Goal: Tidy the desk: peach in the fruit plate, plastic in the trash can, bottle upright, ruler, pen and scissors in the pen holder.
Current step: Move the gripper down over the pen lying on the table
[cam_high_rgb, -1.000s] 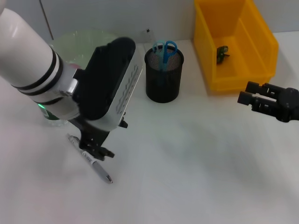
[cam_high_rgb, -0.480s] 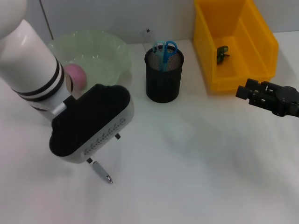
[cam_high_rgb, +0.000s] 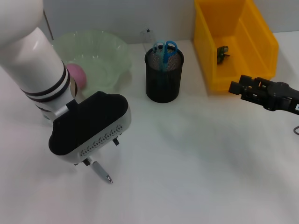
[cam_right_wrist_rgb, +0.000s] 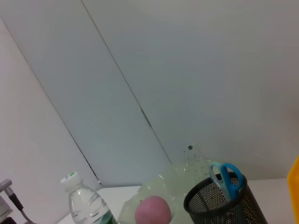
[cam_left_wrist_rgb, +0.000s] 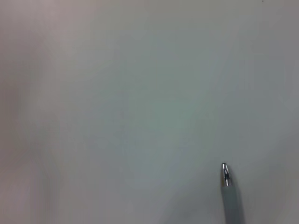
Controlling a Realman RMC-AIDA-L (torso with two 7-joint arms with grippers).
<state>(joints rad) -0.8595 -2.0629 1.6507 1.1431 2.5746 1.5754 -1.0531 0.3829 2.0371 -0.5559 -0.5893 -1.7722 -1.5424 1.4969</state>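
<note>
Only the tip end of the grey pen (cam_high_rgb: 103, 172) shows on the white desk; the rest lies under my left arm's black wrist housing (cam_high_rgb: 88, 128), which also hides all but the fingertips of the left gripper. The left wrist view shows the pen's metal tip (cam_left_wrist_rgb: 225, 175) close below. The pink peach (cam_high_rgb: 76, 76) sits in the pale green fruit plate (cam_high_rgb: 110, 51). Blue scissors (cam_high_rgb: 166, 49) and a clear ruler (cam_high_rgb: 148, 36) stand in the black mesh pen holder (cam_high_rgb: 163, 81). A green plastic scrap (cam_high_rgb: 222, 52) lies in the yellow trash can (cam_high_rgb: 261, 44). The bottle (cam_right_wrist_rgb: 86, 205) stands upright. My right gripper (cam_high_rgb: 236, 87) hovers open in front of the can.
The desk's back edge meets a grey wall behind the plate and the can. My left arm's white forearm (cam_high_rgb: 32, 56) blocks the left side of the desk and hides the bottle in the head view.
My left wrist swung down from in front of the plate to directly over the pen, uncovering the plate and peach. The right gripper drifted slightly left.
</note>
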